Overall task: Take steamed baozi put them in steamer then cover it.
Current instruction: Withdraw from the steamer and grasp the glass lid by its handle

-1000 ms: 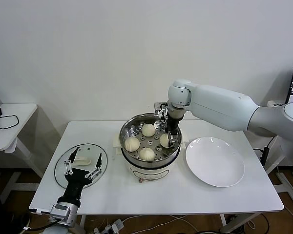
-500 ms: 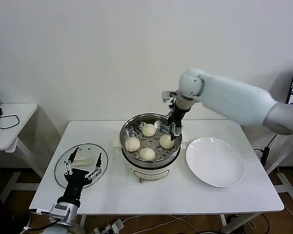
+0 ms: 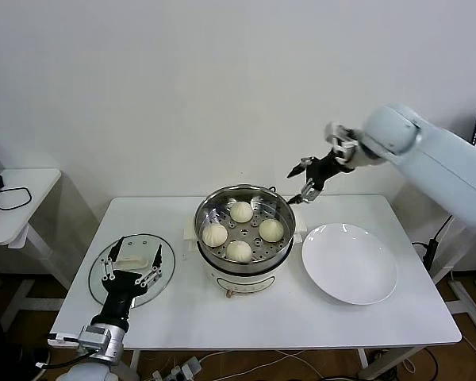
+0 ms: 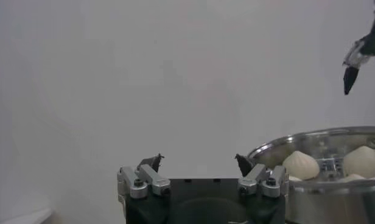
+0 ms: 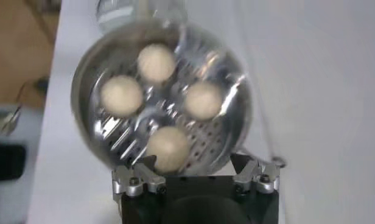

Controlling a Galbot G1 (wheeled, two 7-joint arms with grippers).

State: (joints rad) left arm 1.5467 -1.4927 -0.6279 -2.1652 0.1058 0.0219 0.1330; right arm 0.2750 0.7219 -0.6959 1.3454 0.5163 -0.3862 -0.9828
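Several cream-white baozi [image 3: 240,212] lie on the perforated tray inside the shiny steel steamer [image 3: 203,218] at the table's middle; they also show in the right wrist view [image 5: 156,63]. My right gripper [image 3: 303,181] is open and empty, raised above and to the right of the steamer's rim. My left gripper [image 3: 132,256] is open and empty, high over the round glass lid [image 3: 161,278] with its white handle [image 3: 132,262] at the table's left. In the left wrist view the steamer [image 4: 279,150] shows at the side.
A flat white plate [image 3: 349,263] lies right of the steamer. A small side table [image 3: 16,202] with a black cable stands at the far left. A wall rises behind the table.
My right gripper has lifted out of the steamer and swung up and to the right, empty. My left gripper has shifted slightly over the glass lid.
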